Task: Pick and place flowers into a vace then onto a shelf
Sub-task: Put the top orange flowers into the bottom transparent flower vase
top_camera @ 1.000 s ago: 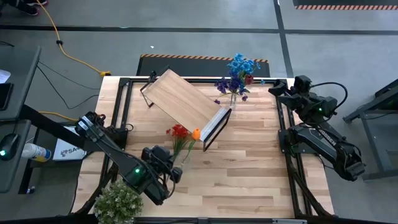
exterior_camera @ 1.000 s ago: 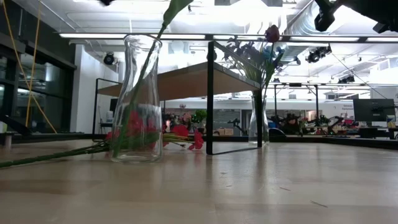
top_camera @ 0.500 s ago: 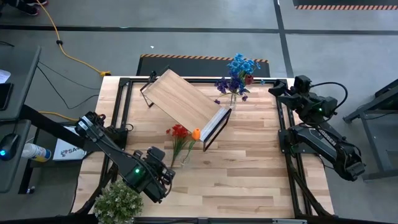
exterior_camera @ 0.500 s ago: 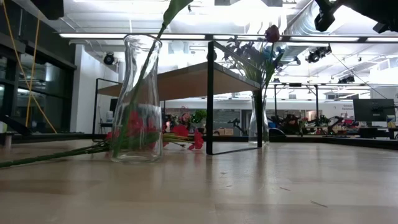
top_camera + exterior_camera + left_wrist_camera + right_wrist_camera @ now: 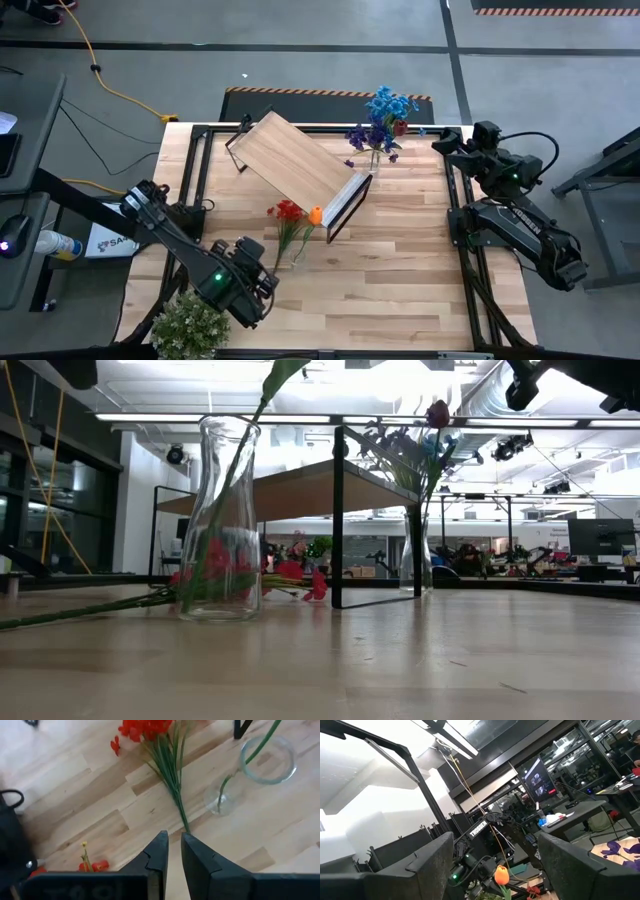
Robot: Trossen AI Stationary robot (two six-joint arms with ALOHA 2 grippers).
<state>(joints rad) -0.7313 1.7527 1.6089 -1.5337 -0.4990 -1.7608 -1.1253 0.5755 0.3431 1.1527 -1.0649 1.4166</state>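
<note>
The left gripper (image 5: 262, 285) was at the near left part of the table (image 5: 400, 290), raised above the planks, its jaws drawn narrow with only a slim gap between them and nothing held; in the left wrist view the left gripper (image 5: 174, 849) pointed down at the cut end of the red stems. A bushy pale-green clump (image 5: 190, 325) stood at the table's near left corner, just beside that arm. A clear glass vase (image 5: 221, 520) stood upright near the table's middle with a single green stalk (image 5: 255, 750) leaning in it. Just beside it, a bunch of red flowers (image 5: 292, 222) lay flat on the planks, blooms toward the shelf (image 5: 300, 165). The shelf stood at an angle across the table's middle, its pale end panel (image 5: 347, 203) nearest the red blooms. Beyond it, near the far edge, a second vase (image 5: 375, 155) held the blue and purple flowers (image 5: 385, 115) upright. The right gripper (image 5: 445, 142) waited at the far right corner, raised well clear, jaws wide and empty.
</note>
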